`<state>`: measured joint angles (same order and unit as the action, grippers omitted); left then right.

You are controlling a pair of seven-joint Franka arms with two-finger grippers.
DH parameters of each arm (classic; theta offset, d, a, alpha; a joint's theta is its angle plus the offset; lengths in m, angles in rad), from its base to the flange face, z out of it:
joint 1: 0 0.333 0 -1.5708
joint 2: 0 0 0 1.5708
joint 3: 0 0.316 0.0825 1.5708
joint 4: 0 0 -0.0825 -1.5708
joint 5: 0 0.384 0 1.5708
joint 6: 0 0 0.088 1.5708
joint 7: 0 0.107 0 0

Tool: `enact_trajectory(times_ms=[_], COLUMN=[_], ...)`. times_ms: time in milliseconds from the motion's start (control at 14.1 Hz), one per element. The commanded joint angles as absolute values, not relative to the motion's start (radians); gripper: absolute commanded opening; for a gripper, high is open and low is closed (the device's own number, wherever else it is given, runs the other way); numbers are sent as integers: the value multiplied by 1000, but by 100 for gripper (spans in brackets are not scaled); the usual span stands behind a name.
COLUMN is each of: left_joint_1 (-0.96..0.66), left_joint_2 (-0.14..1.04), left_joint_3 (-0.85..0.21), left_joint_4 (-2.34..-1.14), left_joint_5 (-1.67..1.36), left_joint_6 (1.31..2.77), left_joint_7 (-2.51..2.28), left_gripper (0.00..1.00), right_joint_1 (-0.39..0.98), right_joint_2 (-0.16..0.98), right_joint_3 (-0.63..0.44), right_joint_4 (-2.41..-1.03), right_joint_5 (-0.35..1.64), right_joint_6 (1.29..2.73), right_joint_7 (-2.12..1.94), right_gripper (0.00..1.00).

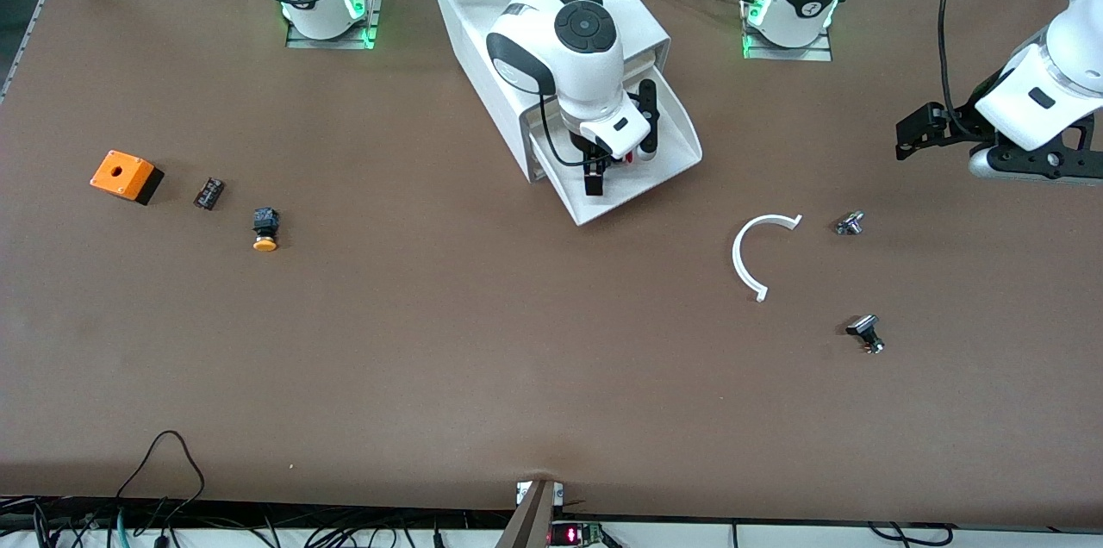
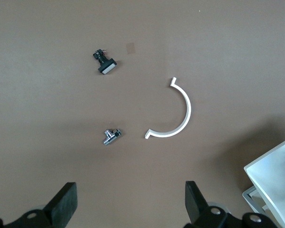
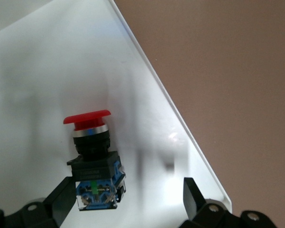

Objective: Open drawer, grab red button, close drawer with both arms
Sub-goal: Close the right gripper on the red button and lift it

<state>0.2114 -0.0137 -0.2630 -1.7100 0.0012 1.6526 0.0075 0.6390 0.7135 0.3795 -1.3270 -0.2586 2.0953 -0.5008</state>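
Right gripper [image 3: 125,202] hung in open drawer [image 3: 42,57], jaws spread — button [image 3: 94,161] lay on drawer floor, red cap pointing away, body just beside one finger [image 3: 61,199], not gripped. Left gripper [image 2: 130,206] waited over table [image 2: 218,47], jaws spread, empty.

Right gripper [image 1: 619,158] over pulled-out drawer [image 1: 663,177], jaws spread. Button [image 3: 92,161] lies in drawer between right jaws, body beside one finger [image 3: 61,197], apart from other finger.

Left gripper [image 2: 130,204] open in air over left arm's end of table [image 1: 517,358]. Under it, ahead of jaws: curved strip [image 2: 173,111], small metal part [image 2: 110,136], black-headed part [image 2: 105,61] farthest from jaws. Drawer corner beside one left finger.

Toward right arm's end, well apart from both jaws: box [image 1: 126,176], small block [image 1: 208,192], second button [image 1: 265,229], in row.
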Motion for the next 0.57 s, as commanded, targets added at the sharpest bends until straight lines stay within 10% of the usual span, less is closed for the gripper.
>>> enact_trajectory(times_ms=[0,496], left_joint_1=[213,213], left_joint_2=[-15,-17], left_joint_3=[-262,-262], left_joint_4=[-1701,-1701], left_joint_5=[-9,-9], left_joint_6=[1641,1641], left_joint_7=[-2,-2], left_gripper=[100,100], right_joint_1=[635,626], right_joint_2=[724,724], right_joint_3=[396,425], right_joint_4=[-1296,-1295], right_joint_5=[-276,-275], right_joint_6=[2066,2034], right_joint_7=[-508,-502], right_gripper=[100,100])
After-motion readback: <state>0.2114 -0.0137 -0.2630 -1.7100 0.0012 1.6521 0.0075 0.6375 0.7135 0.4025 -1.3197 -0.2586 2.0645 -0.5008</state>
